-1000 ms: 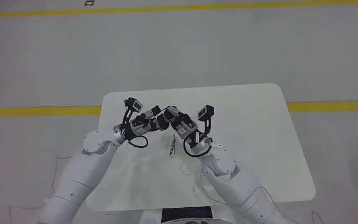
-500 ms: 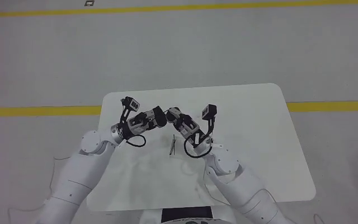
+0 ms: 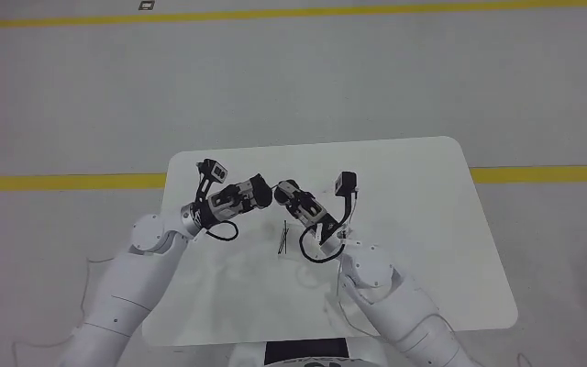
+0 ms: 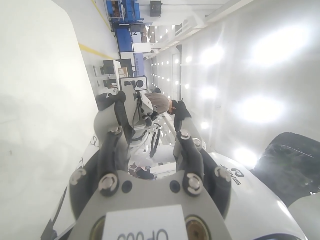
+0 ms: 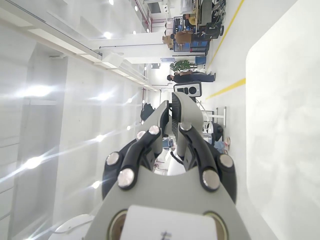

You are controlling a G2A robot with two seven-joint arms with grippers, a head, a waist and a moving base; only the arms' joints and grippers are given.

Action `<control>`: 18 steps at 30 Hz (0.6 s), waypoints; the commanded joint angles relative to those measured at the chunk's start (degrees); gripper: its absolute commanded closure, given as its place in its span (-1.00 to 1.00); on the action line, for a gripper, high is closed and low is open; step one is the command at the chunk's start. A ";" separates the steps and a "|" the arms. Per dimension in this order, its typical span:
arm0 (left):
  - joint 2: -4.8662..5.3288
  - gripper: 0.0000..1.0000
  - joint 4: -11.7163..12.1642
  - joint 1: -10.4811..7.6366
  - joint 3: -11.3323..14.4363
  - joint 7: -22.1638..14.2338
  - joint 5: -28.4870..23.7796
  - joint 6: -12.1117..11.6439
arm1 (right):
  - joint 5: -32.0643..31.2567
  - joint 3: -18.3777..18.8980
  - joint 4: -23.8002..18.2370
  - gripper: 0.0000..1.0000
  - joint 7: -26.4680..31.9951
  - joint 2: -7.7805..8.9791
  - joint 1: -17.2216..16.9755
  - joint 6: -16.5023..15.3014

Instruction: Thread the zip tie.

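Note:
Thin black zip ties [image 3: 284, 240] lie flat on the white table [image 3: 413, 183], just in front of both grippers. My left gripper [image 3: 260, 192] [image 4: 150, 103] hangs above the table, tipped on its side and open, with nothing between its fingers [image 4: 120, 106]. My right gripper [image 3: 283, 192] [image 5: 170, 106] faces it from close by, tip to tip, also raised. Its fingers [image 5: 183, 108] are shut with a sliver of a gap, and I see a thin zip tie held in them. Neither gripper touches the zip ties on the table.
The table's rounded far corners [image 3: 454, 143] are well away from the arms. Bare tabletop lies to the right of the right arm [image 3: 367, 266] and behind the grippers.
The two grippers, pressed close together a second ago, are still nearly tip to tip; the right one has turned a little. The zip ties on the table have not moved.

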 commanded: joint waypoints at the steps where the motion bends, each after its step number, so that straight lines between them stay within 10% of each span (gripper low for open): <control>1: -0.01 0.20 0.02 0.02 -0.05 0.05 0.09 0.00 | -0.81 0.06 0.06 1.00 -0.55 -0.03 -0.04 0.36; 18: -0.08 0.24 0.31 -0.24 0.34 0.33 0.66 0.06 | -5.44 -0.26 0.47 1.00 0.03 -0.23 -0.07 0.96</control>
